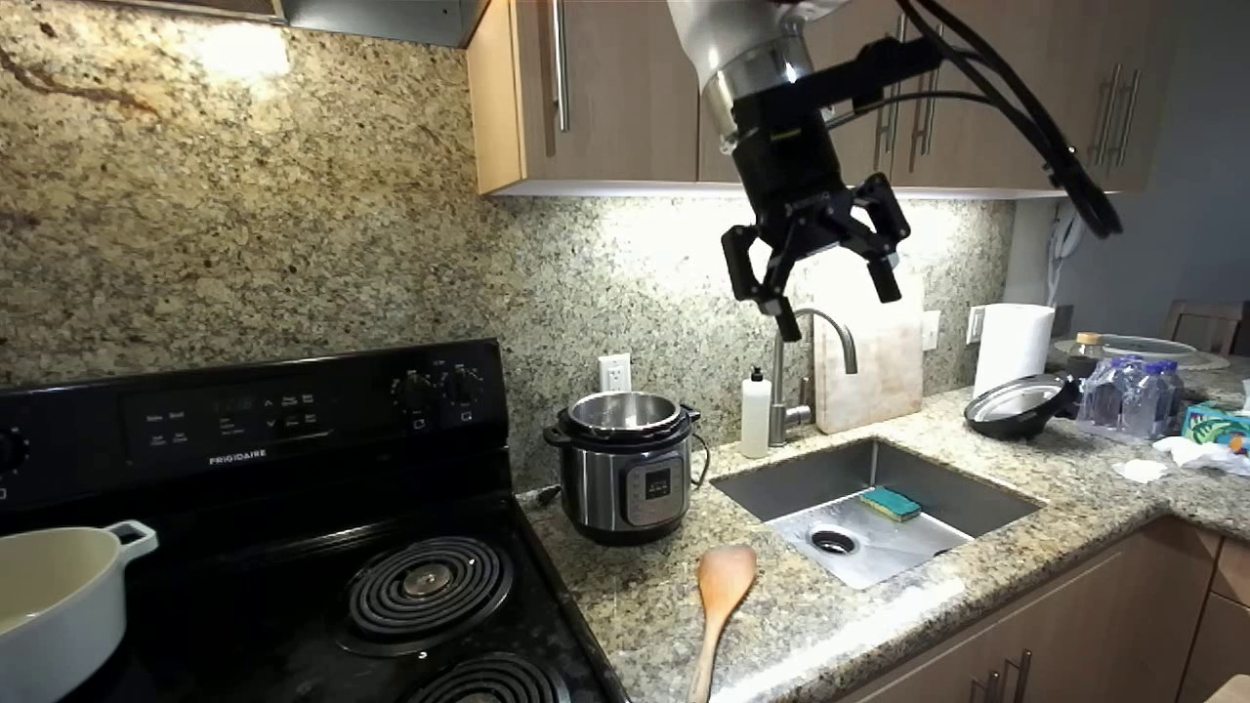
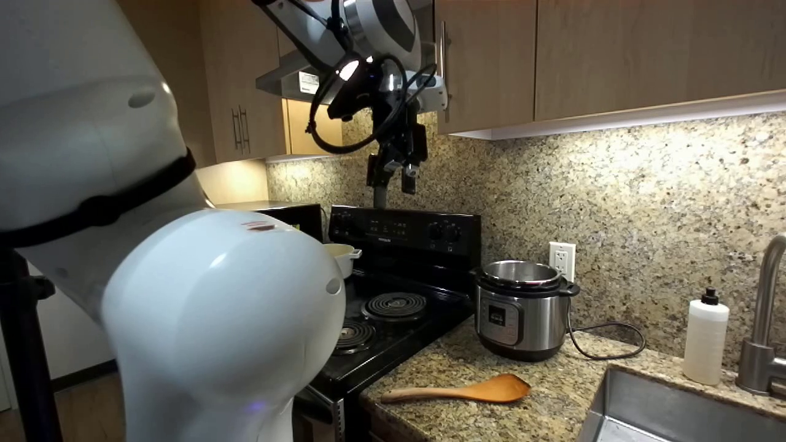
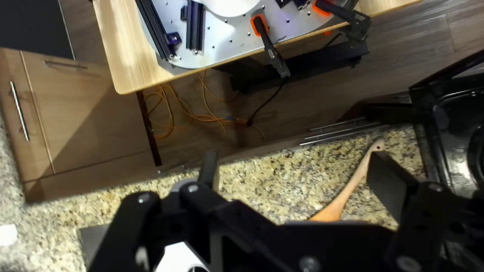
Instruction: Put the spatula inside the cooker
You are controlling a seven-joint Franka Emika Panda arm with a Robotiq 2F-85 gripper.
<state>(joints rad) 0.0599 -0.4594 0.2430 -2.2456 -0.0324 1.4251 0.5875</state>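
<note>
Wrist view: pincer (image 3: 296, 170) with its fingers (image 3: 387, 185) wide apart, nothing held. Spatula (image 3: 349, 188) flat on the tabletop (image 3: 280, 181), showing through the gap, nearer the finger at picture right, which seems to hide a strip of handle. Part of the paddle hidden behind the pincer's body.

Both exterior views: spatula far below the pincer, well clear of it. Sideways offset between the two: cannot tell.

Long axis, by the wrist view: handle end toward picture top, paddle toward the pincer's body, the whole on a slant to the line joining the fingers, neither square to it nor along it. Judged: the coming move turns on that slant. A descent plus some wrist turn should set the handle crosswise between the fingers; closing aslant might swivel the spatula on the tabletop.

Cooker (image 1: 610, 478) also below the pincer, upright, lid off, mouth upward; paddle is the end nearer to it, handle end farther off. Judged: task at its reaching step, spatula not yet picked up. Handle is slim, so centring it between the fingers should matter more than squeezing hard.
</note>
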